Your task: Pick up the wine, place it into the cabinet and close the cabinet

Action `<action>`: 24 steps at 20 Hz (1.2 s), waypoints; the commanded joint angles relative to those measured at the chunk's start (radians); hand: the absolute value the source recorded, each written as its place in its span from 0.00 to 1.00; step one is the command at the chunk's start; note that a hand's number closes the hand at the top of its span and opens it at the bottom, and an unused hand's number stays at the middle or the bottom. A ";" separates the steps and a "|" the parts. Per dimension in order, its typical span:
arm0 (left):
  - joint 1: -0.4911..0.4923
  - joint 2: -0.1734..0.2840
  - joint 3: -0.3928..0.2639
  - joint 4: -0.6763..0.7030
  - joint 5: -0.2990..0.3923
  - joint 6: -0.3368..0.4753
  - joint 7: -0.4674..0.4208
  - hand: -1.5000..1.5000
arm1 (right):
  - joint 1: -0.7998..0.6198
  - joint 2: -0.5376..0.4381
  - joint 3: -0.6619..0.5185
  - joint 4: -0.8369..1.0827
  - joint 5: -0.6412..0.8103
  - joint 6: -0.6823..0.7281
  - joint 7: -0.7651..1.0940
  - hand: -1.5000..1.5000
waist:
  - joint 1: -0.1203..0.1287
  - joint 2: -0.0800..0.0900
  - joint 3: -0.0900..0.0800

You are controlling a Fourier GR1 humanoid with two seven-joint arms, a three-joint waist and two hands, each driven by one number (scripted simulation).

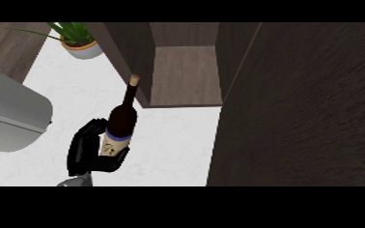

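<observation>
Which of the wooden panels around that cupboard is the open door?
The big dark panel at the right, swung out toward the camera. The others form the cabinet walls and stay around its shelf.

Only one hand shows, low at the left of the head view. It is black all over, with a matte, slightly glossy finish and no markings that can be made out. Its fingers are slim, segmented bars, blocky rather than rounded. The thumb is a thicker black piece. Below the hand a small stub of pale grey forearm meets the frame's lower edge, smooth and plain.
</observation>
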 commanded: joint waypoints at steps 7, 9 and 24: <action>-0.111 -0.038 -0.145 0.000 -0.112 0.125 -0.198 1.00 | 0.067 0.014 -0.018 -0.040 -0.054 0.024 -0.022 0.00 | 0.020 0.003 0.001; -0.068 -0.038 -0.166 -0.170 -0.093 0.112 -0.067 1.00 | 0.032 -0.010 -0.051 -0.094 -0.081 0.003 0.064 0.00 | 0.025 -0.003 0.002; -0.228 -0.039 -0.434 -0.534 0.061 0.405 0.388 1.00 | 0.097 -0.003 -0.093 -0.082 -0.131 0.040 0.010 0.00 | 0.019 0.001 0.002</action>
